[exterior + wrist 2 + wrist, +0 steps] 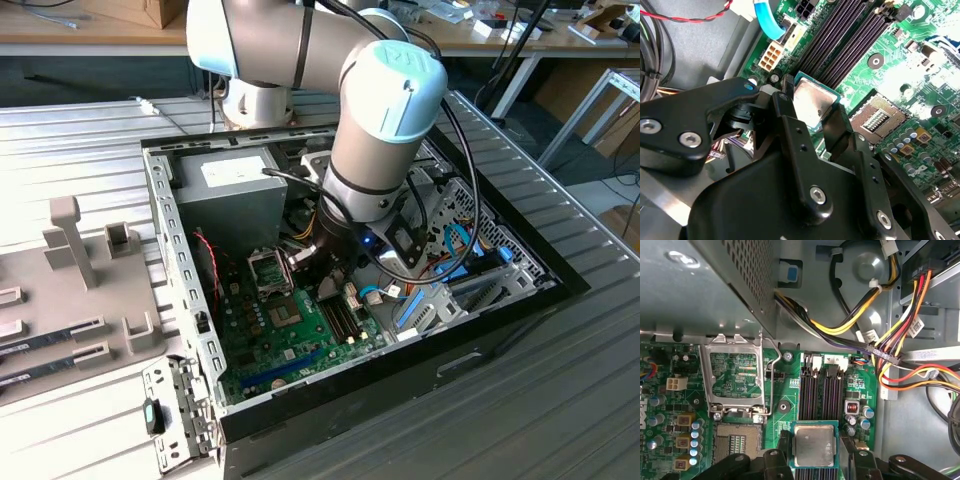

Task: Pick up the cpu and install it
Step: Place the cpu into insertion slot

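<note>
My jaws are narrowed to the width of the cpu and clamp it by two opposite edges, with its grey metal lid facing the camera in both wrist views. I hold the cpu over the dark memory slots of the green motherboard, inside the open computer case. The bare socket lies near, apart from the cpu, its load plate open.

Black metal gripper pinching by two opposite edges a small flat square grey-silver cpu with thin green rim, green motherboard beneath the cpu, long dark memory slots reaching away from the cpu, open square socket just beside the cpu
</note>
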